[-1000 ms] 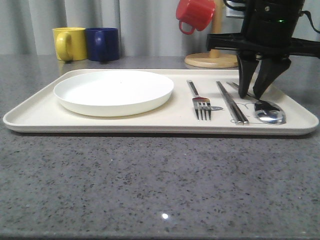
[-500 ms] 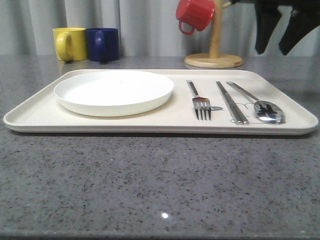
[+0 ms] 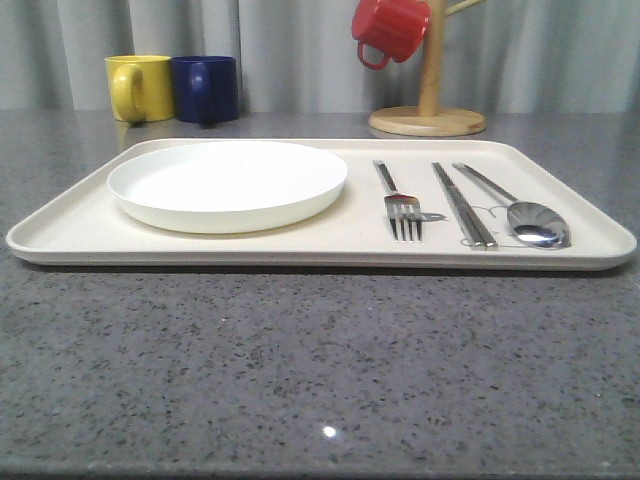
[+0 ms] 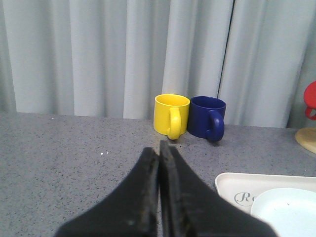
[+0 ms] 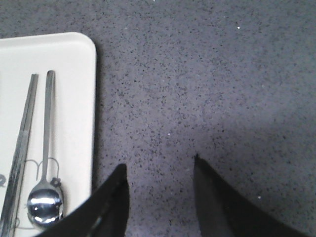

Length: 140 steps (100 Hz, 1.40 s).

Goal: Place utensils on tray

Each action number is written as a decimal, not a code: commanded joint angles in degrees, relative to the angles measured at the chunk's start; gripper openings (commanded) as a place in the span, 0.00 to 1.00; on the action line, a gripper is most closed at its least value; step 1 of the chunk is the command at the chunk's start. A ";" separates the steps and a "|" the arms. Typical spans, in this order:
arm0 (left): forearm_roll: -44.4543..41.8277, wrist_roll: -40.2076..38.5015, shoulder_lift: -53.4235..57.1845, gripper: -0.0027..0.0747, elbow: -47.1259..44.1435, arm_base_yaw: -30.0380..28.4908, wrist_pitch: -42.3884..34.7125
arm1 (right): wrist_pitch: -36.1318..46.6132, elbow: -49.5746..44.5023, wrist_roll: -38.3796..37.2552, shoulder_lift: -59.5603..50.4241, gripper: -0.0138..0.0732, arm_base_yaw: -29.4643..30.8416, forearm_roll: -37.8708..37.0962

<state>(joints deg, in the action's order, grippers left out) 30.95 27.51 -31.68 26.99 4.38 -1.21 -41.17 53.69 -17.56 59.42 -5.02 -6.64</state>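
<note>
On the cream tray point(image 3: 560, 254) lie a silver fork point(image 3: 400, 205), a pair of chopsticks point(image 3: 462, 205) and a spoon point(image 3: 530, 225), side by side on its right half. The right wrist view looks down on the tray's corner point(image 5: 74, 54) with the chopsticks point(image 5: 22, 143) and the spoon point(image 5: 45, 197). My right gripper point(image 5: 159, 167) is open above bare grey counter beside the tray, holding nothing. My left gripper point(image 4: 159, 149) is shut and empty, over the counter left of the tray point(image 4: 232, 185).
A round white plate point(image 3: 228, 183) sits on the tray's left half. A yellow mug point(image 3: 138, 87) and a blue mug point(image 3: 205, 88) stand at the back left. A red mug point(image 3: 390, 28) hangs on a wooden mug tree point(image 3: 428, 118) behind the tray.
My right gripper has risen from above the spoon and left the front view, ending beside the tray. The spoon, chopsticks and fork lie where they were.
</note>
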 commanded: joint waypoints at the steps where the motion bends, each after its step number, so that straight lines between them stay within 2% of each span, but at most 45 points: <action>1: 0.37 -0.03 -0.27 0.01 1.56 0.58 -4.06 | 7.57 -4.11 0.68 -8.19 0.54 0.37 -1.15; 16: 0.37 -0.03 -0.27 0.01 1.56 0.58 -4.06 | 14.03 -14.88 0.68 -20.80 0.54 0.37 -1.21; 35: 0.37 -0.03 -0.27 0.01 1.56 0.58 -4.06 | 21.02 -23.22 0.68 -34.11 0.52 0.37 -1.30; 47: 0.37 -0.03 -0.27 0.01 1.56 0.58 -4.06 | 23.50 -25.59 0.68 -39.01 0.37 0.37 -1.30; 63: 0.37 -0.03 -0.27 0.01 1.56 0.58 -4.06 | 23.74 -25.78 0.68 -40.19 0.07 0.37 -1.30; 140: 0.37 -0.03 -0.27 0.01 1.56 0.58 -4.06 | 23.74 -25.78 0.68 -40.19 0.08 0.37 -1.48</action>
<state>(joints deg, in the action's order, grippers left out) 30.95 27.51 -31.68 26.99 4.38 -1.21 -22.44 26.44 -17.35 18.80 -4.91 -6.98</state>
